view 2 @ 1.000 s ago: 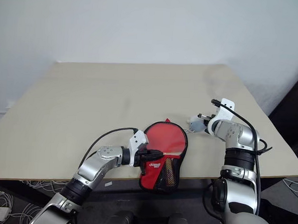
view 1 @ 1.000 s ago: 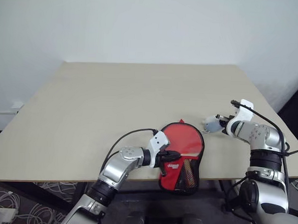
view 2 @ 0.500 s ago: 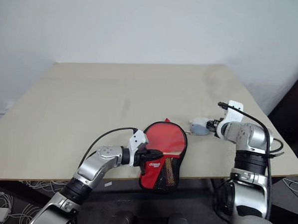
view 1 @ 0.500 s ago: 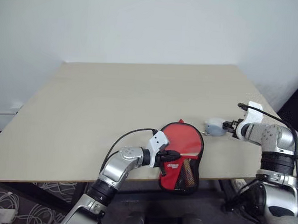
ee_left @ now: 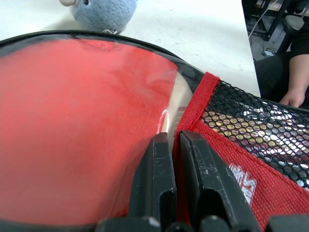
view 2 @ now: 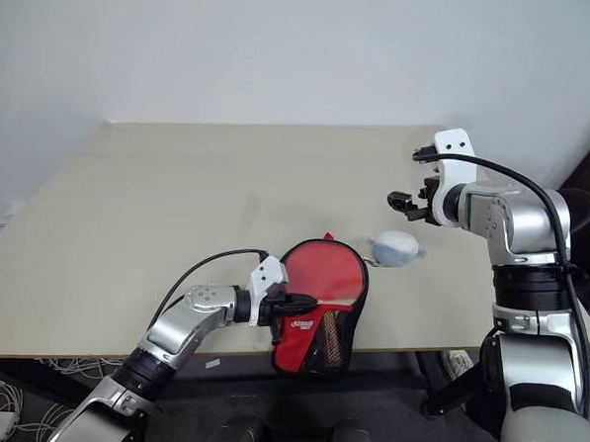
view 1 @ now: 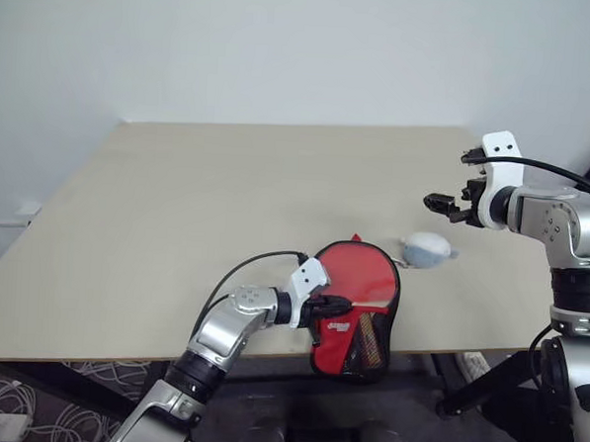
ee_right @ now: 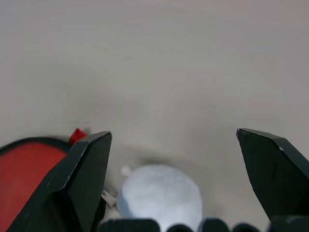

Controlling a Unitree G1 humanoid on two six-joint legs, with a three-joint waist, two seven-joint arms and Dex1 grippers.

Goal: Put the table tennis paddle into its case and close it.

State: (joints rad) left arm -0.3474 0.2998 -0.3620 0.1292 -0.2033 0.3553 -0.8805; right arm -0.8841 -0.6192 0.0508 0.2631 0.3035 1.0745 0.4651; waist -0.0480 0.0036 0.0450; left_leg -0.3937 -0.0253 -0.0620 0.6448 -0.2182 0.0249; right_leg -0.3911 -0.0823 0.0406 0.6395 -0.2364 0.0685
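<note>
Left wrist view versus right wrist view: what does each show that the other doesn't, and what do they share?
Only the left wrist view: the left gripper, fingers shut on the red edge of the case, its black mesh pocket, and a person's hand past the table edge.

Only the right wrist view: the right gripper, fingers spread wide and holding nothing, above the bare table.

Both: the small grey-blue plush toy lying on the table, and the red face of the case beside it.
</note>
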